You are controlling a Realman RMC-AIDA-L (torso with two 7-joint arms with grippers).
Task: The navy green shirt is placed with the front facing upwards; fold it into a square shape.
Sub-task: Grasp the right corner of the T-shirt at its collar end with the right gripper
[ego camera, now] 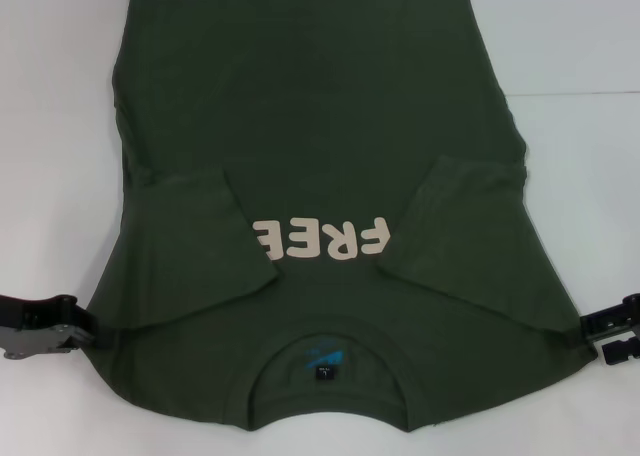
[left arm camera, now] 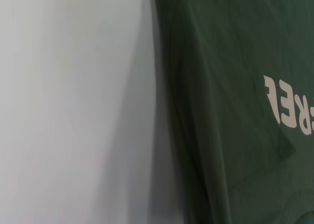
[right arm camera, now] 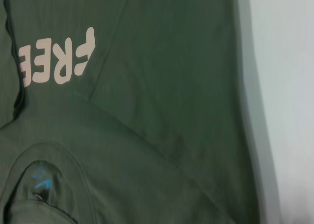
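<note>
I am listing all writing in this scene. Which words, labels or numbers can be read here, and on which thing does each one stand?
"FREE": cream lettering on the front of the navy green shirt, seen upside down from the head camera; its ends are covered by the folded-in sleeves.
Neck label inside the collar: blue and black marks, too small to read.

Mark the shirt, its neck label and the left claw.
navy green shirt (ego camera: 320, 106): head view, plain chest fabric.
neck label (ego camera: 325, 361): head view, blue patch inside the collar.
left claw (ego camera: 45, 324): head view, black body beside the shirt's shoulder edge.
</note>
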